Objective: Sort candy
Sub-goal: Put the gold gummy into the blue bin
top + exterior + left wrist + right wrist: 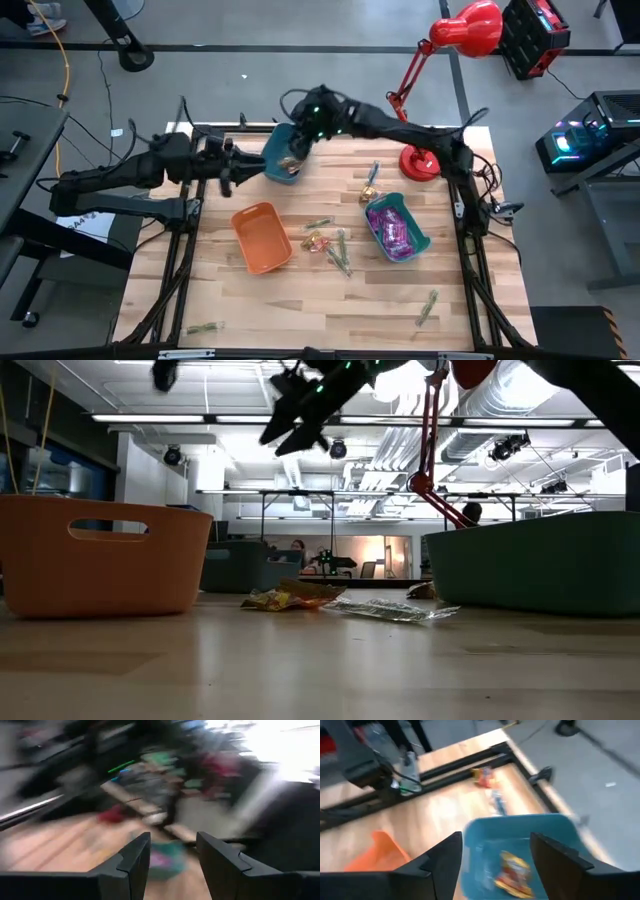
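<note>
Candy lies in several spots: an orange-and-yellow wrapped piece (512,874) sits inside the blue bin (283,152) at the far side of the table, a heap of shiny purple packets (392,231) fills the teal bin (418,240) on the right, and loose pieces are scattered on the bare wood.

From where I stand, the right arm reaches long across the back of the table, stretched leftward from its base by the red lamp (462,30), so that the right gripper (312,128) hangs over the blue bin, above its rim. Its fingers (445,860) are spread wide with nothing between them; the wrapped piece lies in the bin below the gap. The left arm comes in from the left edge, and the left gripper (232,166) hovers just beside the blue bin's left side; its fingers (135,860) stand apart, holding nothing.

Counting bins, I see three: blue, teal, and an orange bin (262,237) near the middle, which looks bare inside. On the table I make out a small cluster (330,245) between the orange and teal bins, an orange-yellow piece with a few greenish sticks, too bunched to number surely. Another wrapped piece (370,190) lies just behind the teal bin with a stick beside it. One greenish stick (428,306) lies near the front right, and another (204,328) at the front left corner.
</note>
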Robot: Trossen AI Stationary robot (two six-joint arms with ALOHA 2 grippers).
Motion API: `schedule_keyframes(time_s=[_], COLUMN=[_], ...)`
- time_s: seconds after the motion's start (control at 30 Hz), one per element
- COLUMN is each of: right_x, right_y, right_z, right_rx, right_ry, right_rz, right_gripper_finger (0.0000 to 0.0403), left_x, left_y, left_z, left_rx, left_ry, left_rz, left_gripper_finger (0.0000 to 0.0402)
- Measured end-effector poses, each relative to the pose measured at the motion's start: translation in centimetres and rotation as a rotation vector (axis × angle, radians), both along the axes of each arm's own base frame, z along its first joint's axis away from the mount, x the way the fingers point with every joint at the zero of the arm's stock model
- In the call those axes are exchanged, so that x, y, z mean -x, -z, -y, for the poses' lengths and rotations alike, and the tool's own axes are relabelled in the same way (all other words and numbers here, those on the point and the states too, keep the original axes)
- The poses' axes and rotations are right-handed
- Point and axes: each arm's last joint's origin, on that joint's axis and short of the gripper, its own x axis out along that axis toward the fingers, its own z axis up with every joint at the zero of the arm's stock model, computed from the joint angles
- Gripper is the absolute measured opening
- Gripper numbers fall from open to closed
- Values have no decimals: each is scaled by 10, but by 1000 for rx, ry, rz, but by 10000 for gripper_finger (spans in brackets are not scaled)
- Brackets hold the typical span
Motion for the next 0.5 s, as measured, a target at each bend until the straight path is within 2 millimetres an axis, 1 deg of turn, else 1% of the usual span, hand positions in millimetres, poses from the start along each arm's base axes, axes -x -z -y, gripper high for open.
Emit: schedule_keyframes(time_s=[0.07,0.13,0.23,0.33,0.4,0.5], right_x=[12,24,40,51,55,59], right_y=[-16,-28,-45,-58,-61,-61], right_z=[2,4,5,3,1,-3], right_rx=[41,45,30,33,32,5], right_ry=[17,36,69,88,91,104], right_rz=[-28,-35,-20,-8,-19,-46], right_gripper_finger=[225,225,225,225,224,224], left_x=[1,0,-3,-7,-5,5], left_y=[15,31,57,86,106,131], left_z=[-7,-17,-38,-66,-86,-116], left_rx=[57,104,212,290,306,327], left_ry=[-192,-305,-348,-359,-377,-451], left_rz=[-131,-280,-506,-751,-924,-1136], left_gripper_finger=[152,152,152,151,151,151])
